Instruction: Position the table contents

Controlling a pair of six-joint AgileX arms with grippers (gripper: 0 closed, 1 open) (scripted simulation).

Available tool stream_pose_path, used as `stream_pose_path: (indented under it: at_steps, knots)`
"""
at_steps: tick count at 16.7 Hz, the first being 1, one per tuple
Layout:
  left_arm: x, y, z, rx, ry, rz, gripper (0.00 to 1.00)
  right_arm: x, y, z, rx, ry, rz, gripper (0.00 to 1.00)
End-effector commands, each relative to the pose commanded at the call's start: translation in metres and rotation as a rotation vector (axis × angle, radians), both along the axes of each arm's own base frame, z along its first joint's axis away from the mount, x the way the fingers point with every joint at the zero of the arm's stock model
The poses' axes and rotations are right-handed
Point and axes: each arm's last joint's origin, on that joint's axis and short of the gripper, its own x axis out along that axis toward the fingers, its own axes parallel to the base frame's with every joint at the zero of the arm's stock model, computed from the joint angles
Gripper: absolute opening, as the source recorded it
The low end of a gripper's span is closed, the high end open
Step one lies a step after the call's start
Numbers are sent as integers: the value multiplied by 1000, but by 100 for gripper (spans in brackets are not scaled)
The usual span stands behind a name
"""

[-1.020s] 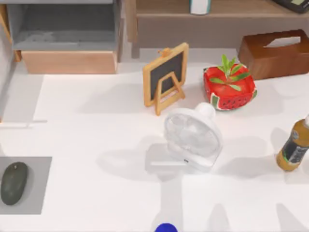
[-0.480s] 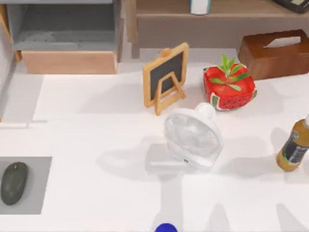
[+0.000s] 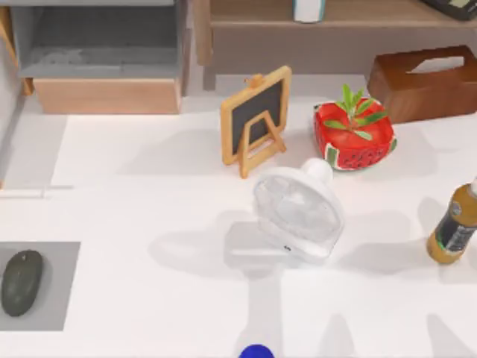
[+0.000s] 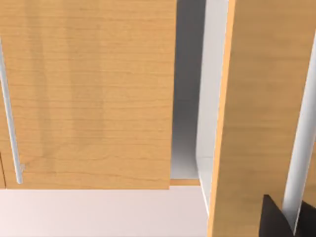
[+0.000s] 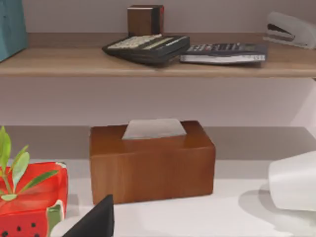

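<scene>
Honestly, you can tell only how the left arm's jaws stand: two dark finger tips are closed around a cabinet door's silver bar handle in the left wrist view, and another dark tip [image 5: 96, 219] shows in the right wrist view, but the gap between the jaws is out of sight there.

Your right wrist camera faces a brown wooden tissue box [image 5: 152, 160] on the desk, with a red watermelon-patterned planter [image 5: 29, 197] beside it and a shelf [image 5: 148, 61] above carrying calculators [image 5: 148, 48], a stapler [image 5: 291, 28] and a small brown block [image 5: 145, 19].

From above, the dark grey-green mouse [image 3: 21, 282] lies on the grey mat [image 3: 56, 287] at the desk's [image 3: 134, 216] left edge, touched by nothing. A white desk fan [image 3: 297, 212] stands near the middle, a small wooden-framed chalkboard [image 3: 256, 119] behind it, the planter and tissue box further right, and an amber bottle [image 3: 452, 227] at the right edge. On the back shelf you see the bottom of a white and teal item [image 3: 308, 10]. A blue rounded thing [image 3: 256, 351] sits at the near edge.
</scene>
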Motion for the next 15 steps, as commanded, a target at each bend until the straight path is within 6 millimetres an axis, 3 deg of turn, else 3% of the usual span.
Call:
stream_pose_path:
  at_steps: [8, 13, 15]
  knots:
    - [60, -1, 0, 0, -1, 1, 0, 0, 0, 0, 0, 0, 0, 100]
    - [61, 0, -1, -4, 6, 3, 0, 0, 0, 0, 0, 0, 0, 100]
    - [71, 0, -2, -3, 6, 1, 0, 0, 0, 0, 0, 0, 0, 100]
